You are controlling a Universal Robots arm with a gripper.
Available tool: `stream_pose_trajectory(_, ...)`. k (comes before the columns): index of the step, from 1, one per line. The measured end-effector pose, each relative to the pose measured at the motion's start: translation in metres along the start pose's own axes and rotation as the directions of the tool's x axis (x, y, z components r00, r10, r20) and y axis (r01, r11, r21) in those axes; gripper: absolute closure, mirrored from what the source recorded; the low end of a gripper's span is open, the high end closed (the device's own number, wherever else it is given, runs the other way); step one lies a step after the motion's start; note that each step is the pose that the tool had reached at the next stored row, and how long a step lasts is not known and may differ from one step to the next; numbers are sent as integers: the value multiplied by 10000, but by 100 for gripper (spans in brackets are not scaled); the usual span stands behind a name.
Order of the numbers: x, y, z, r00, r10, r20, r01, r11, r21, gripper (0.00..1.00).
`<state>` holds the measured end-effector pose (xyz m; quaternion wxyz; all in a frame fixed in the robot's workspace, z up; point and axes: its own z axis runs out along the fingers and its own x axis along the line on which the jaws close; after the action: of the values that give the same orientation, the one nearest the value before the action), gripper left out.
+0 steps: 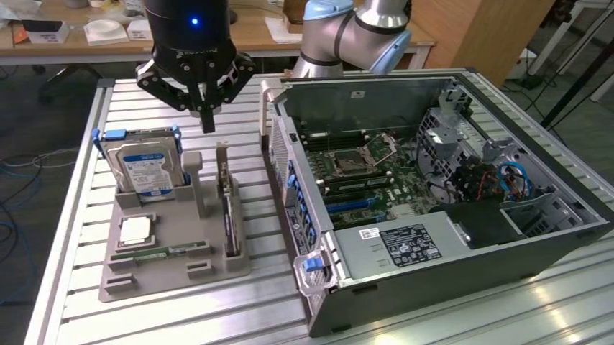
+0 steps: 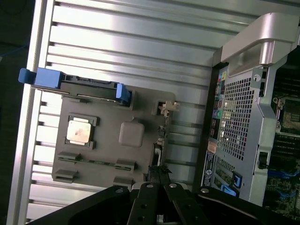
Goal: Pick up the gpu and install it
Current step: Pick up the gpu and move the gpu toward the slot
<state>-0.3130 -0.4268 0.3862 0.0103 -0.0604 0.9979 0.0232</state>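
Observation:
The gpu (image 1: 228,208) stands on edge in a slot of the grey holder tray (image 1: 172,277), its thin green board running front to back. In the wrist view the gpu (image 2: 158,149) shows edge-on, with its silver bracket (image 2: 168,107) at one end. My gripper (image 1: 207,126) hangs in the air above the tray's near half, a little to the exterior view's left of the card. Its black fingers are shut together with nothing between them. In the wrist view my gripper (image 2: 159,177) points down near the card's end opposite the bracket.
The open computer case (image 1: 432,194) lies on the exterior view's right, motherboard (image 1: 360,169) exposed. The tray also carries a hard drive (image 1: 144,169) in a blue caddy, a square processor (image 1: 134,230), a memory stick (image 1: 158,253) and a grey post (image 1: 194,180). All rest on a slatted metal table (image 1: 67,237).

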Motion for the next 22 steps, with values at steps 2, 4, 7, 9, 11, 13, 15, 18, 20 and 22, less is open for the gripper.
stream_pose_trajectory(2, 0, 0, 0, 10000, 0, 0, 0, 10000, 0, 89)
stream_pose_trajectory(4, 0, 0, 0, 10000, 0, 0, 0, 10000, 0, 84)
stream_pose_trajectory(7, 0, 0, 0, 10000, 0, 0, 0, 10000, 0, 77)
stream_pose_trajectory(9, 0, 0, 0, 10000, 0, -1, 0, 10000, 0, 65)
stream_pose_trajectory(11, 0, 0, 0, 10000, 0, 0, 0, 10000, 0, 59)
stream_pose_trajectory(13, 0, 0, 0, 10000, 0, 0, 0, 10000, 0, 53)
stream_pose_trajectory(15, 0, 0, 0, 10000, 0, 0, 0, 10000, 0, 53)
stream_pose_trajectory(18, 0, 0, 0, 10000, 0, 0, 0, 10000, 0, 53)
stream_pose_trajectory(20, 0, 0, 0, 10000, 0, -1, 0, 10000, 0, 53)
stream_pose_trajectory(22, 0, 0, 0, 10000, 0, 1, 0, 10000, 0, 53)
